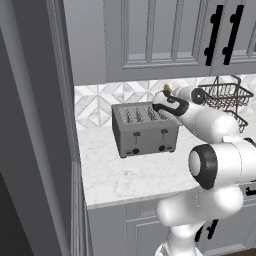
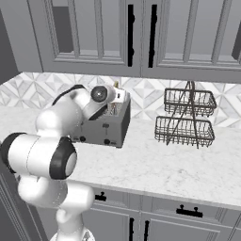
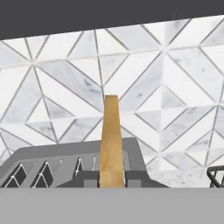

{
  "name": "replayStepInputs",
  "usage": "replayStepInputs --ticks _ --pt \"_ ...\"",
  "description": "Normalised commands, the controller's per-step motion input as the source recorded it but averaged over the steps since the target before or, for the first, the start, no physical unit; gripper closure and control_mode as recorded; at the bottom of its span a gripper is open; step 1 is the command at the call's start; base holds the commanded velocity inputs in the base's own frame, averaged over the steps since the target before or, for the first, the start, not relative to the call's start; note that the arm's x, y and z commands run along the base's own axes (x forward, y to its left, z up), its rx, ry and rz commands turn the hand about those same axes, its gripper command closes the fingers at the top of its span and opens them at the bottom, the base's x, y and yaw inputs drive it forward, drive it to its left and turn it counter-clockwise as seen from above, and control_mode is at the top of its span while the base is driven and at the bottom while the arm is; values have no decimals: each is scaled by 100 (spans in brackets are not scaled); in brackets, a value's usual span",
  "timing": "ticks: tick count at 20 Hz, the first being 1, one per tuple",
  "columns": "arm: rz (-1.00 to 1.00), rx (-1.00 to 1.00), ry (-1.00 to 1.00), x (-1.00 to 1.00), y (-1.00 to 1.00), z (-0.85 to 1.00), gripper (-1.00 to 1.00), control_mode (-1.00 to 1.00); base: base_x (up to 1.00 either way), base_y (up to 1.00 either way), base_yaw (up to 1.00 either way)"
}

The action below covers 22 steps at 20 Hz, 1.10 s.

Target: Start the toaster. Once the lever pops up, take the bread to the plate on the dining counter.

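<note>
You are at the step of taking the bread (image 3: 111,142) out of the toaster (image 1: 145,131): in the hand view the gripper (image 3: 111,178) has its two dark tips pressed against the slice's flat faces, so the pincer is narrow and clamped on the bread, which stands upright with its tan edge toward the camera, just above the toaster's top at the right-hand end; whether its lower edge is clear of the slot you cannot tell from here. The toaster sits on the marble wall counter (image 1: 130,175) against the patterned tile backsplash (image 3: 175,78), and the slots to the left look bare. From the left base view, a bit of pale bread peeks above the hand at the toaster's far right corner. Your next move, judging by this, calls for a straight upward lift until the slice clears the toaster, minding the cabinets overhead, then a carry toward the plate on the dining counter. The two-tier wire basket (image 2: 186,117) stands well apart to the right, and both tiers hold nothing
</note>
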Motion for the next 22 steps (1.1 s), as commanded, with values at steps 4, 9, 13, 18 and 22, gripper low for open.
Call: replayStepInputs --ticks 4,9,13,18,22 --pt "0 0 1 -100 0 24 100 -100 0 0 0" --pt "0 0 0 -100 -1 49 100 -100 0 0 0" --pt "0 0 11 -100 0 58 100 -100 0 0 0" --pt "0 1 22 -90 0 47 100 -100 0 0 0" --pt "0 0 29 -70 0 15 100 -100 0 0 0"
